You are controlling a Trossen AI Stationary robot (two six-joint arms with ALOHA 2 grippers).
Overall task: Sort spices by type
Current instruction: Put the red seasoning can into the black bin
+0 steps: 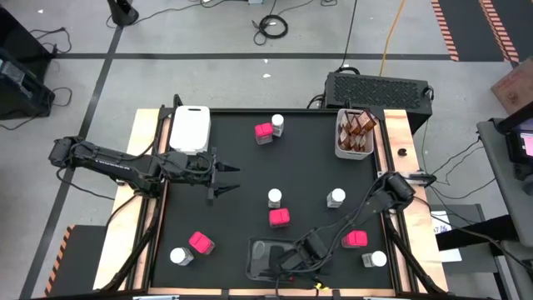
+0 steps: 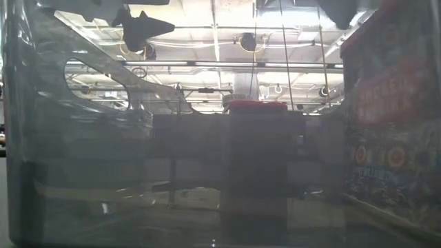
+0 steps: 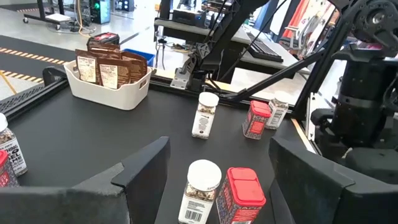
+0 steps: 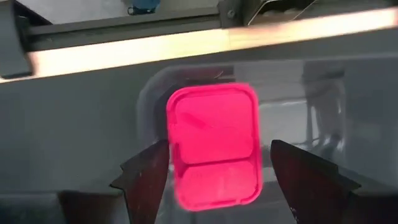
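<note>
A pink box [image 4: 214,143] stands upright on its base inside a clear tray [image 1: 260,257] at the table's near edge. My right gripper [image 4: 217,163] hangs over it, pointing steeply down and open, with one finger on each side of the box and a gap at both. That box is hidden under the gripper [image 1: 301,254] in the high view. More pink boxes [image 1: 280,217] and white-lidded jars [image 1: 274,197] stand scattered on the black table. Brown containers [image 1: 356,129] fill a white basket at the far right. My left gripper [image 1: 226,179] waits open at mid-left, above the table.
A white tray [image 1: 190,127] lies at the far left. Pink boxes [image 1: 201,242] [image 1: 355,239] [image 1: 264,132] and jars [image 1: 177,256] [image 1: 377,259] [image 1: 336,197] [image 1: 277,123] stand in pairs around the table. The middle stretch in front of my left gripper holds a jar and a pink box.
</note>
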